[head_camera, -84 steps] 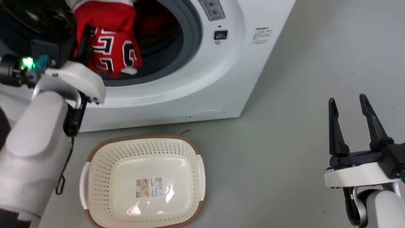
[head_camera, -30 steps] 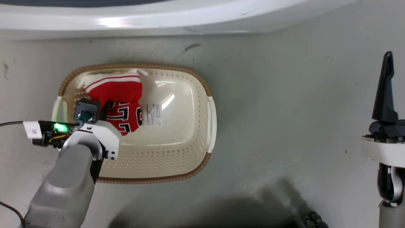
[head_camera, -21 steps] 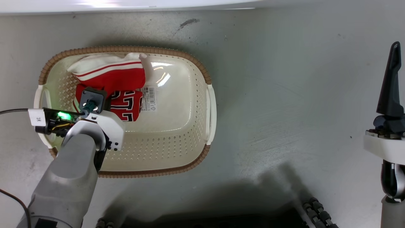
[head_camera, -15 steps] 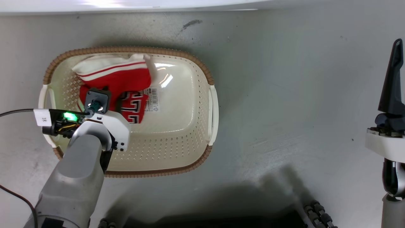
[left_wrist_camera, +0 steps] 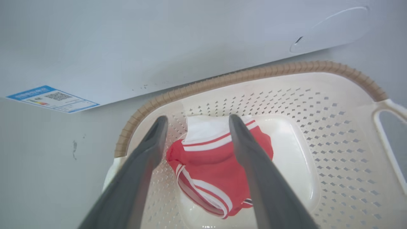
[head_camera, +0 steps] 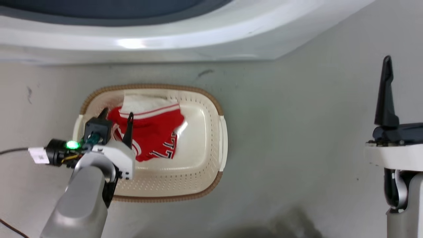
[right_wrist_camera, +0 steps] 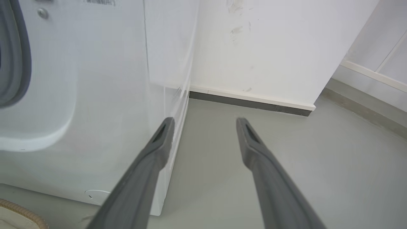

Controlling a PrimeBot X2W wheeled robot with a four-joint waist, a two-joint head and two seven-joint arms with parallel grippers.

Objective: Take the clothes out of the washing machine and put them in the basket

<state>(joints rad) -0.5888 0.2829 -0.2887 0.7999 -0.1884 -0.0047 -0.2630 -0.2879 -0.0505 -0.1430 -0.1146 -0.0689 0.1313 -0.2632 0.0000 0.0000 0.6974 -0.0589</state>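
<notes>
The red jersey (head_camera: 155,132) with white striped trim lies crumpled in the left half of the cream basket (head_camera: 216,109), on the floor in front of the washing machine (head_camera: 172,39). My left gripper (head_camera: 116,119) hangs open just above the jersey, touching nothing. In the left wrist view, the left gripper (left_wrist_camera: 197,121) frames the jersey (left_wrist_camera: 219,162) inside the basket (left_wrist_camera: 254,74) with a wide gap. At the far right my right gripper (head_camera: 385,89) shows edge-on; in the right wrist view, the right gripper (right_wrist_camera: 205,123) is open and empty over the floor.
The washing machine's white front (left_wrist_camera: 159,47) stands right behind the basket, with its side (right_wrist_camera: 95,79) left of my right gripper. A white wall with a skirting board (right_wrist_camera: 251,101) lies beyond. Grey floor (head_camera: 297,132) stretches between the basket and the right arm.
The left gripper carried the jersey from the drum mouth down into the basket and has let go, fingers apart. The camera has tilted, so less of the machine shows. The right arm has moved down and sideways.
</notes>
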